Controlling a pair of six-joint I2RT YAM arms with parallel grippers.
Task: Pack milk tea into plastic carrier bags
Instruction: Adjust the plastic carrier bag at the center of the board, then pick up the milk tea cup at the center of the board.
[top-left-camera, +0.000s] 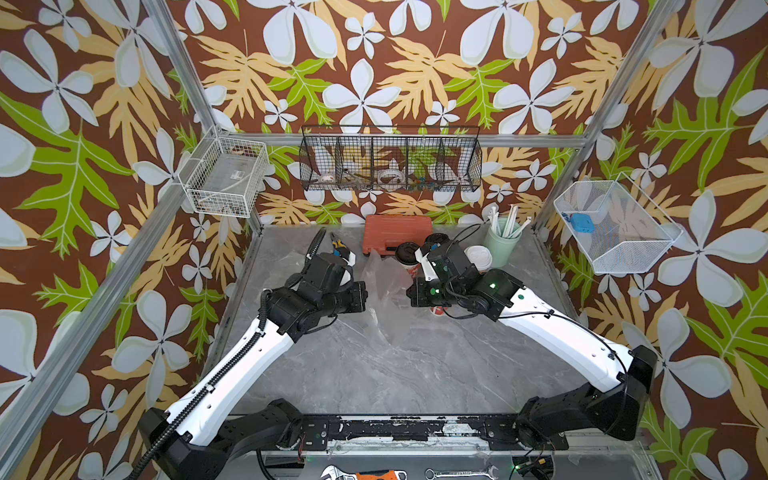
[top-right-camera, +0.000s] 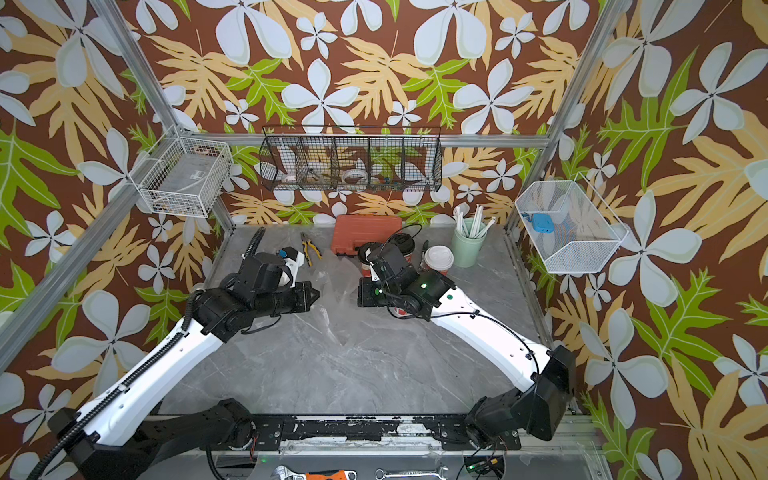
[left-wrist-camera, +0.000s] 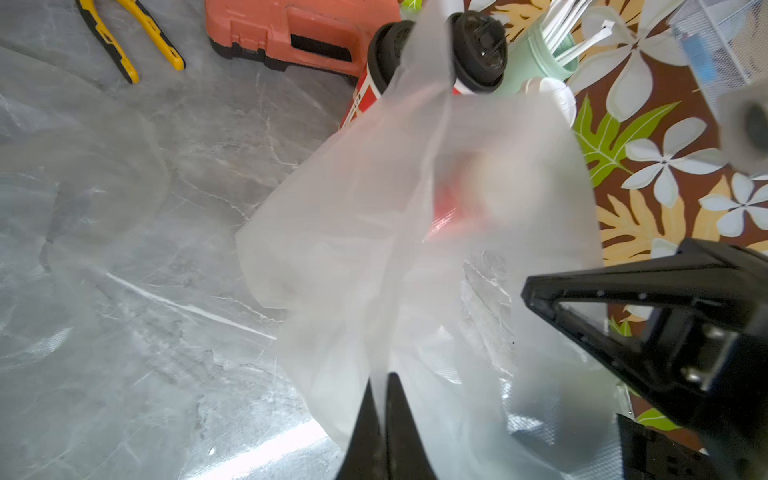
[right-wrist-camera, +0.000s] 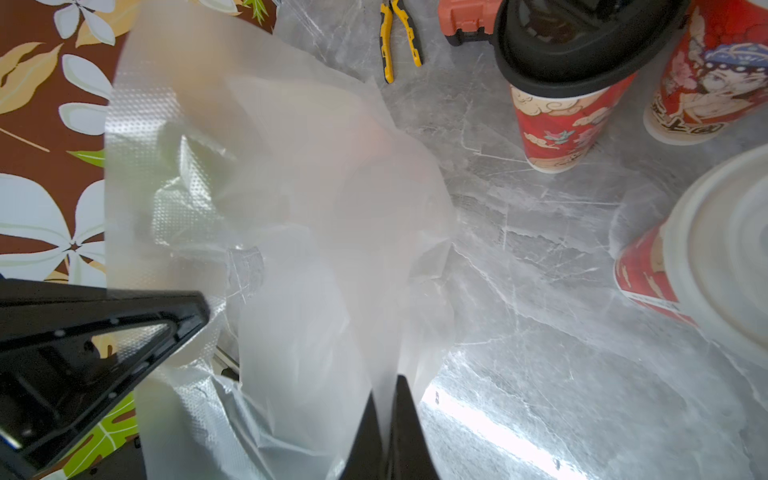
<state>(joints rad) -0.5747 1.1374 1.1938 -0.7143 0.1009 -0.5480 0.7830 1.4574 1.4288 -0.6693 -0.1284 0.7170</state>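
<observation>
Film of one transparent plastic carrier bag (left-wrist-camera: 353, 257) is pinched by both claws. The left gripper (left-wrist-camera: 380, 376) is clenched on one side of the mouth and the right gripper (right-wrist-camera: 384, 380) on the opposite side. The bag is thus strung between the arms over the grey table (top-left-camera: 395, 374), presumably so that it can be opened. A red cup with a pale lid (left-wrist-camera: 457, 203) is made out, blurred, through the film and is judged to be outside the bag. Two black-lidded milk tea cups (left-wrist-camera: 478, 45) and a white-lidded cup (top-right-camera: 438, 257) are left standing unbagged at the back, between the orange tool case (top-left-camera: 397, 232) and the mint-green straw cup (top-left-camera: 500, 245).
</observation>
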